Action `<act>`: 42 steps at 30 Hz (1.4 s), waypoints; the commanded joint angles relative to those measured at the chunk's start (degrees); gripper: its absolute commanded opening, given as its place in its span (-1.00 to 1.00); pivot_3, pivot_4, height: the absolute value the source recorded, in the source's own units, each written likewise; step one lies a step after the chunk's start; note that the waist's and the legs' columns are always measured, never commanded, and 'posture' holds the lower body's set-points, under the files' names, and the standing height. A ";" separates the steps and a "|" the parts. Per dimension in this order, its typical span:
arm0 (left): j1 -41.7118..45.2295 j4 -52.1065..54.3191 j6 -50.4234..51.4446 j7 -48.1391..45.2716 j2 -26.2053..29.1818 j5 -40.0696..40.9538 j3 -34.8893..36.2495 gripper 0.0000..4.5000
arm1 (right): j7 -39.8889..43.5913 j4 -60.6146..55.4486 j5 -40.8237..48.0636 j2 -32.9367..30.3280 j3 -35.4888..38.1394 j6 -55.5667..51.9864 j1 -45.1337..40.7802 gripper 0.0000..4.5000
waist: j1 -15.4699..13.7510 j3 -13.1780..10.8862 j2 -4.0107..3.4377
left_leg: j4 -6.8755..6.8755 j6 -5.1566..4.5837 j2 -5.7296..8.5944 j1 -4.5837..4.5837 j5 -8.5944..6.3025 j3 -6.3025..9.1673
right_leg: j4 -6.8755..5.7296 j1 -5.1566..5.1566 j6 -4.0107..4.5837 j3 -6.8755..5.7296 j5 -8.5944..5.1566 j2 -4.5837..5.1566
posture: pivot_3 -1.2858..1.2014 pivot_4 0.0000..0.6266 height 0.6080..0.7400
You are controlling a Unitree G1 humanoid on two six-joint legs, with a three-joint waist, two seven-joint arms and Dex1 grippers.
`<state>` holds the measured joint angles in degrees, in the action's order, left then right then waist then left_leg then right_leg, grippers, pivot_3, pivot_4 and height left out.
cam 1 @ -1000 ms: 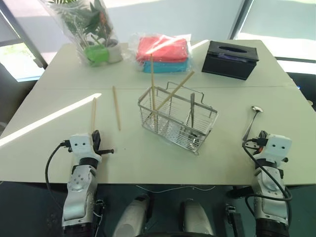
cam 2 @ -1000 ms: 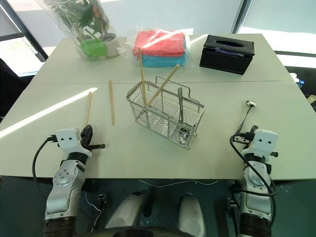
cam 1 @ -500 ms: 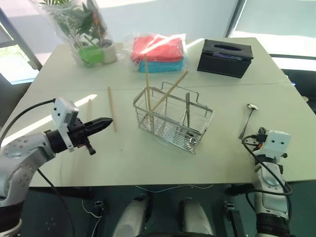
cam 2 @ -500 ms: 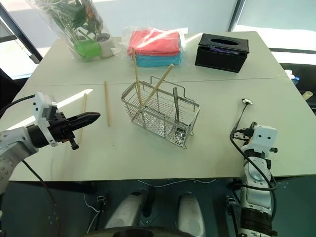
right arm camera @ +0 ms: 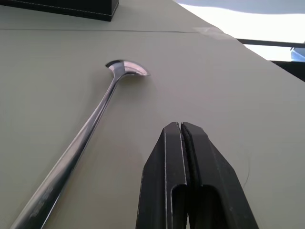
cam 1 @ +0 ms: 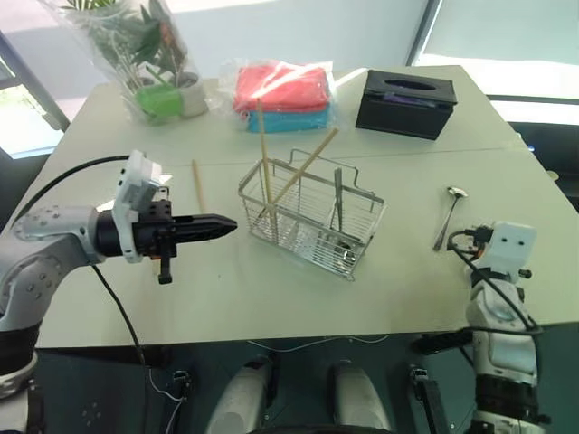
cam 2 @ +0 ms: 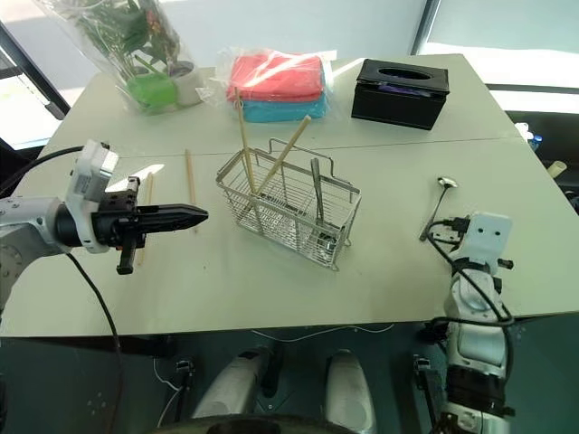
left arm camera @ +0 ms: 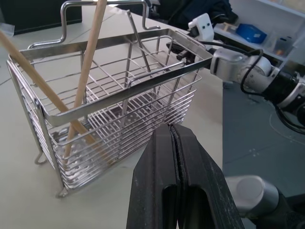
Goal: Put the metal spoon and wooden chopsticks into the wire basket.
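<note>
The wire basket (cam 1: pixel 312 224) stands mid-table with two wooden chopsticks in it, one upright (cam 1: pixel 262 154) and one leaning (cam 1: pixel 309 163), plus a metal utensil handle (cam 1: pixel 337 194). Another chopstick (cam 1: pixel 196 183) lies on the table left of the basket, and one more (cam 2: pixel 147 188) is partly hidden behind my left arm. My left gripper (cam 1: pixel 232 222) is shut and empty, held above the table, level and pointing at the basket's left end (left arm camera: pixel 119 109). The metal spoon (cam 1: pixel 445 219) lies on the right. My right gripper (right arm camera: pixel 180 128) is shut and empty beside the spoon's handle (right arm camera: pixel 86 136).
A black tissue box (cam 1: pixel 404 101) sits at the back right. Red and blue cloths in plastic (cam 1: pixel 282 95) lie behind the basket, and a wrapped potted plant (cam 1: pixel 154 63) stands at the back left. The table's near edge (cam 1: pixel 289 336) runs beneath both arms.
My left arm has lifted off the table's near edge and swung right, so its shut gripper now points level at the basket. The right gripper has risen slightly. The camera has shifted.
</note>
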<state>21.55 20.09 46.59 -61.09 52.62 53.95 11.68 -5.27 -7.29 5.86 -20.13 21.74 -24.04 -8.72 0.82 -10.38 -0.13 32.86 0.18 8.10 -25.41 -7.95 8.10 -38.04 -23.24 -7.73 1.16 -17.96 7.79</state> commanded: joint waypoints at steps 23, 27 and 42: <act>-2.85 3.08 -2.54 6.77 -7.46 -0.64 1.92 -1.00 | 12.72 2.35 8.82 -12.01 -0.01 -47.24 -27.56 0.96 | -0.11 -0.14 0.20 | 0.06 -0.13 -0.08 -0.21 0.08 -0.16 | 0.17 0.15 -0.05 -0.08 0.07 0.00 | 0.03 -0.52 1.00; -3.48 4.13 -2.48 8.03 -8.46 -0.18 2.19 -1.00 | 12.65 2.77 8.57 -10.92 -0.69 -47.56 -25.88 0.96 | -0.14 -0.16 0.23 | 0.07 -0.14 -0.08 -0.24 0.09 -0.16 | 0.17 0.14 -0.08 -0.09 0.08 0.00 | 0.03 -0.52 1.00; -4.54 4.87 -2.92 10.01 -9.50 0.33 3.19 -1.00 | 11.33 -9.24 9.57 -4.45 2.17 -59.46 -18.85 0.96 | -0.15 -0.17 0.22 | 0.12 -0.14 -0.14 -0.23 0.08 -0.16 | 0.16 0.13 -0.12 -0.07 0.17 -0.05 | 0.03 -0.52 1.00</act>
<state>16.58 23.52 45.13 -51.22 43.17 53.54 13.26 6.34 -13.82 15.03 -25.04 22.59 -82.15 -27.60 0.67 -10.55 0.09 32.99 0.05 7.97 -25.64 -7.87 7.93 -37.88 -23.12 -7.84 1.09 -17.79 7.74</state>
